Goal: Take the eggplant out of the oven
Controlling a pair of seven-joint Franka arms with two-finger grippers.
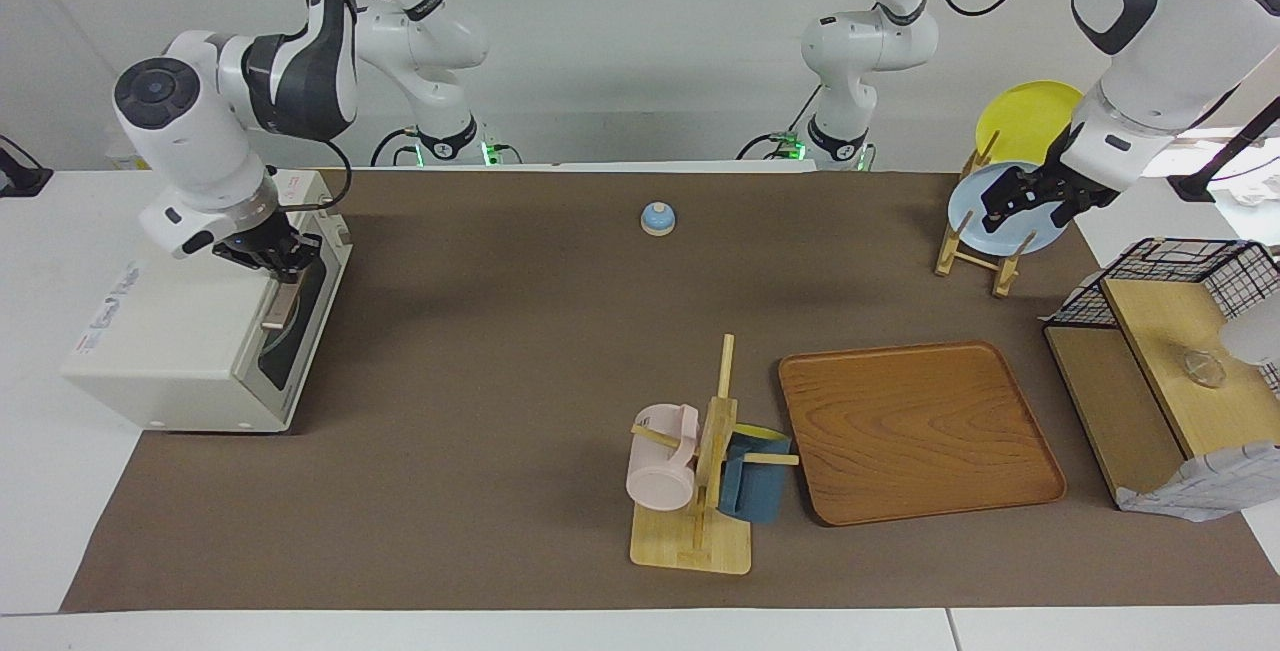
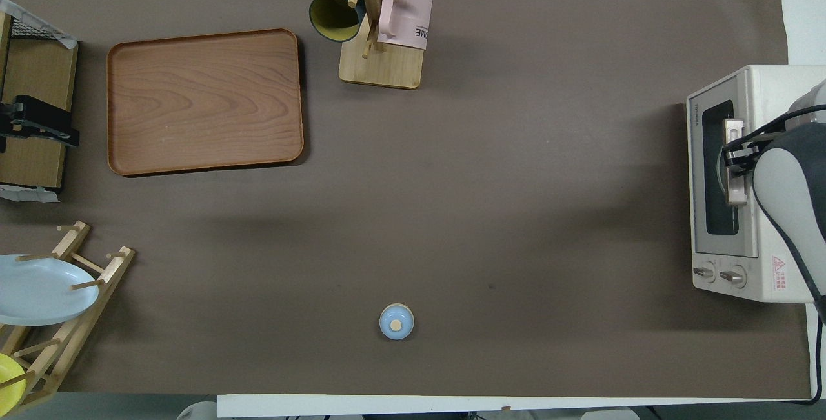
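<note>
- At oven (image 1: pixel 190 331) door handle (image 1: pixel 283 303): right hand (image 1: pixel 283 261), fingers shut, door shut.
- Waiting near wire basket (image 1: pixel 975 246): left hand (image 1: pixel 1030 199); fingers open.
- Eggplant unseen; oven at right arm's end of bench (image 1: pixel 500 381).

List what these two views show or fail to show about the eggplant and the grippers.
- Eggplant: unseen in both views; the oven door's dark glass hides the inside.
- Right gripper: at the door handle; grip unreadable.
- Left gripper: waits near the wire basket; fingers open.
</note>
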